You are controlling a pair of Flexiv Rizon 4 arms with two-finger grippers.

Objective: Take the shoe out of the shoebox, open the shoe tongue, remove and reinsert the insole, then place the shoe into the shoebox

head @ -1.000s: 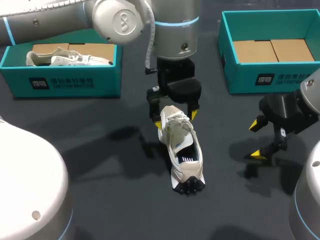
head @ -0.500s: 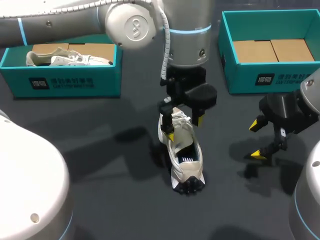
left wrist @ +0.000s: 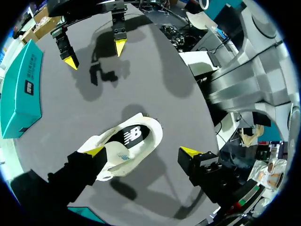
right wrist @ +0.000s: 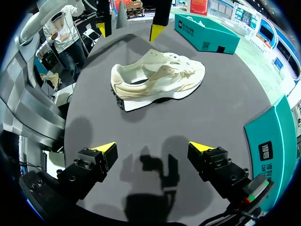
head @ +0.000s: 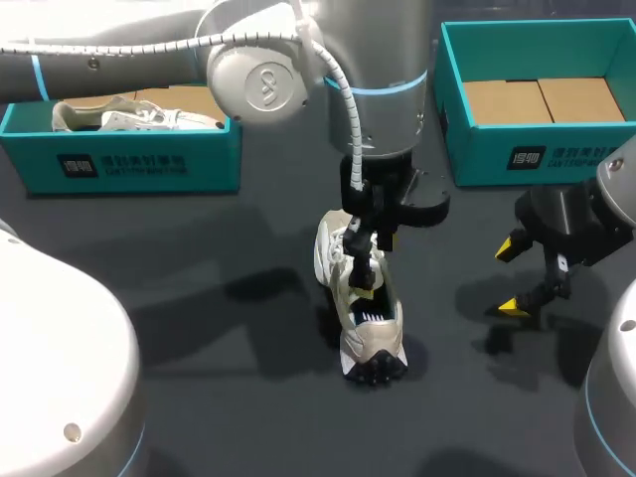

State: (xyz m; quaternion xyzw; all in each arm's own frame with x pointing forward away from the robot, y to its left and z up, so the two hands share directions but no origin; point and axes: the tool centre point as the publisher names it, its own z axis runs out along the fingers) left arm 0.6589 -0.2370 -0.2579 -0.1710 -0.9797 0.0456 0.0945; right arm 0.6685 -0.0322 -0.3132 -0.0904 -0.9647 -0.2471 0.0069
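Observation:
A cream sneaker (head: 363,313) lies on the dark table, insole showing through its opening. My left gripper (head: 370,260) hangs over its laced front, open. In the left wrist view the sneaker (left wrist: 134,143) lies under the left gripper (left wrist: 142,151), with one fingertip (left wrist: 94,151) at the tongue and laces. The other fingertip is clear of the shoe, over bare table. My right gripper (head: 515,275) stands open to the right of the shoe, holding nothing. The right gripper (right wrist: 153,149) faces the sneaker (right wrist: 157,80) from the side, well short of it.
A teal shoebox (head: 124,159) at the back left holds a second pale shoe (head: 129,119). Another teal shoebox (head: 537,149) at the back right shows only its cardboard floor. My right gripper (left wrist: 94,52) appears ahead of the left one across bare table.
My left arm has shifted right, turning its gripper from straddling the toe to standing over the laces. The shoe and the right arm stay where they were.

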